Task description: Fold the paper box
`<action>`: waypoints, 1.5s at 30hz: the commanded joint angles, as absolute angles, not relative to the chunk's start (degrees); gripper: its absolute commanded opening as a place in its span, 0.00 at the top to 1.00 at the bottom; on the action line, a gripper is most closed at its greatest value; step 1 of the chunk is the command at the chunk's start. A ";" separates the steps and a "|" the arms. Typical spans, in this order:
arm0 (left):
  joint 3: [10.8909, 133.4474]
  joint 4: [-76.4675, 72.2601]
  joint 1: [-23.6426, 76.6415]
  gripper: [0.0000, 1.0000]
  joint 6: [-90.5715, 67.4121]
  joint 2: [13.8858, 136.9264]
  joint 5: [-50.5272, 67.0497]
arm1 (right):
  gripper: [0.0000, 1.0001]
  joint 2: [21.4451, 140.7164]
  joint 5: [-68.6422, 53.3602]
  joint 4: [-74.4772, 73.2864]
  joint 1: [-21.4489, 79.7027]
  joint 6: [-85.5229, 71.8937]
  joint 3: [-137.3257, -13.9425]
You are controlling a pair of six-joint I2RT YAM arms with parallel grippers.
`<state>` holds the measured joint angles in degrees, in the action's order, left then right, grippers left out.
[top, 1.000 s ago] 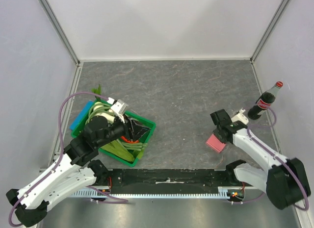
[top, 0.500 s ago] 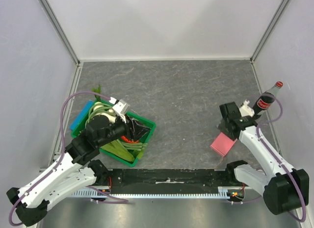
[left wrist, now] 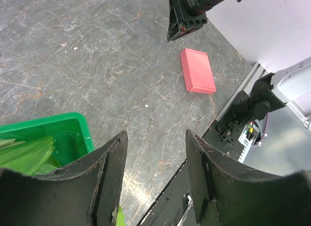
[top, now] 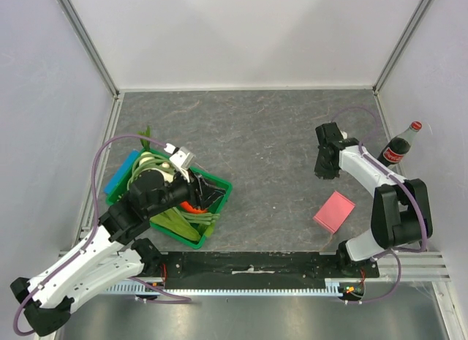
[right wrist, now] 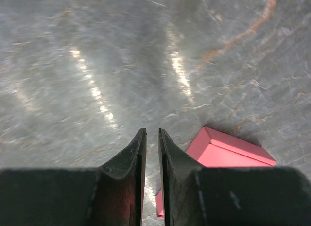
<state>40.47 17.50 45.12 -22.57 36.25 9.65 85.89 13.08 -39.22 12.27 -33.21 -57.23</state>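
My right gripper point(right wrist: 151, 134) has its jaws almost pressed together, with only a thin slit between them, and they hold nothing. It hangs near the far side of the paper box point(top: 334, 212) and does not touch it. The box lies flat, and grey table point(top: 278, 135) shows along every edge of it. My left gripper point(left wrist: 155, 138), well to the left of the box, is about half open and holds nothing.

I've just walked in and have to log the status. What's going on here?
Nothing is being held right now. The pink paper box lies on the table as a flat rectangular box, touched by neither arm. The right pincer sits apart from it, farther from the arm bases, fingers nearly together and empty. The left pincer is open and empty by the green crate of vegetables. A cola bottle stands at the right wall.
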 commanded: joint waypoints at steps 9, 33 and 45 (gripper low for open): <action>42.89 17.58 45.09 0.42 -20.04 34.54 10.55 | 0.80 86.49 12.74 -36.91 2.81 -39.73 -47.38; 41.75 15.21 45.18 0.42 -20.21 34.63 12.30 | 0.28 80.20 -3.16 -46.64 -3.52 -20.58 -56.12; 41.93 15.03 45.09 0.42 -20.30 33.22 14.06 | 0.37 95.44 6.41 -57.65 -0.26 -17.49 -62.05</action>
<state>40.56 17.17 45.12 -21.96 34.39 12.34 94.17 2.98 -53.34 -0.91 -18.79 -61.25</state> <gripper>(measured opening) 0.580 0.629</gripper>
